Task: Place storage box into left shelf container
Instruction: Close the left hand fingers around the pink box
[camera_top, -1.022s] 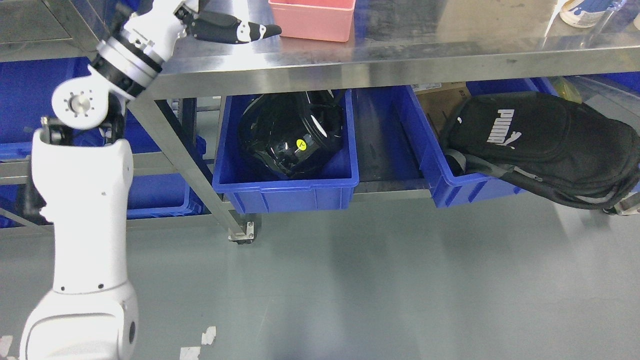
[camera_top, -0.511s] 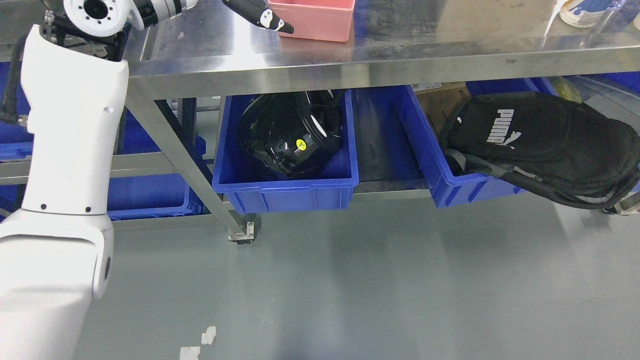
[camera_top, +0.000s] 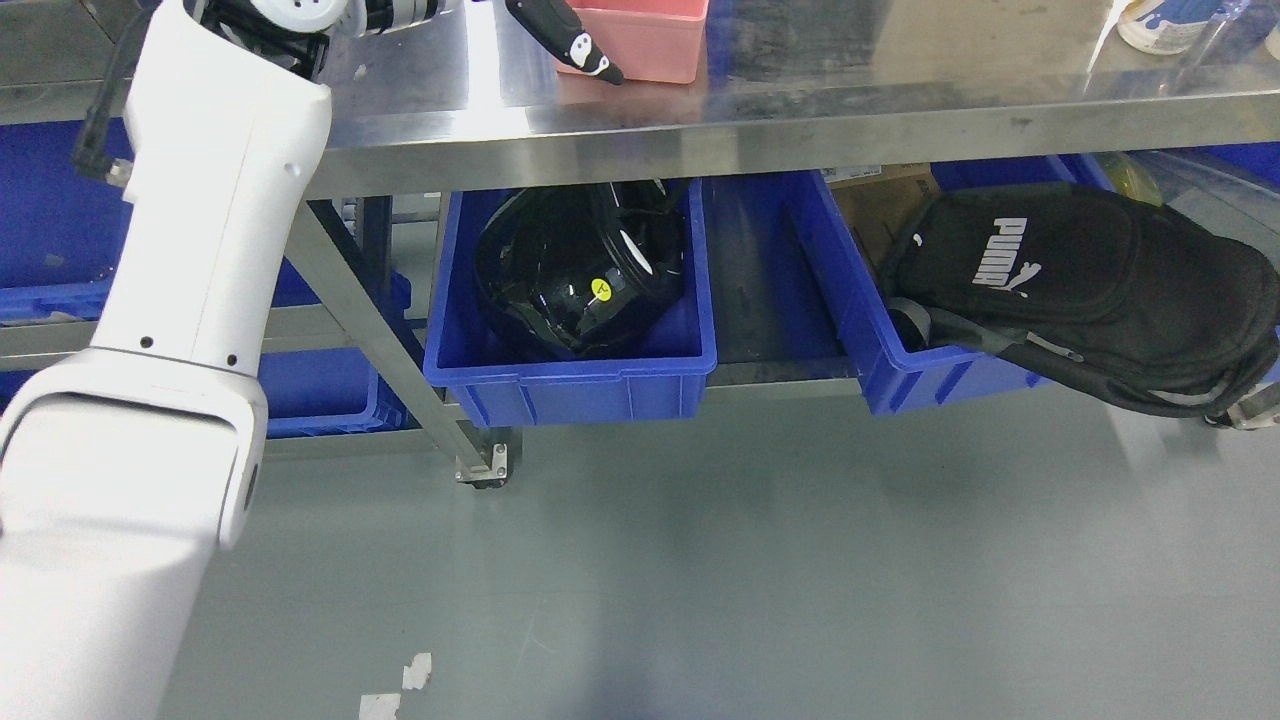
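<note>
Your left hand (camera_top: 565, 35) reaches over the steel table (camera_top: 800, 110), one dark finger against the near left corner of the pink storage box (camera_top: 650, 40); whether it grips, you cannot tell. Below, a blue bin (camera_top: 570, 375) holds a black helmet (camera_top: 575, 270).

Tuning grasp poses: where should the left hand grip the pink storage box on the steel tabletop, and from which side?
Probably the near-left rim of the pink storage box. It sits open-topped and upright on the steel table, so a thin wall can be pinched, fingers inside and out. Come from the left and above, where the left hand shows against that corner; contact can't be confirmed. The box's far side is out of frame.
</note>
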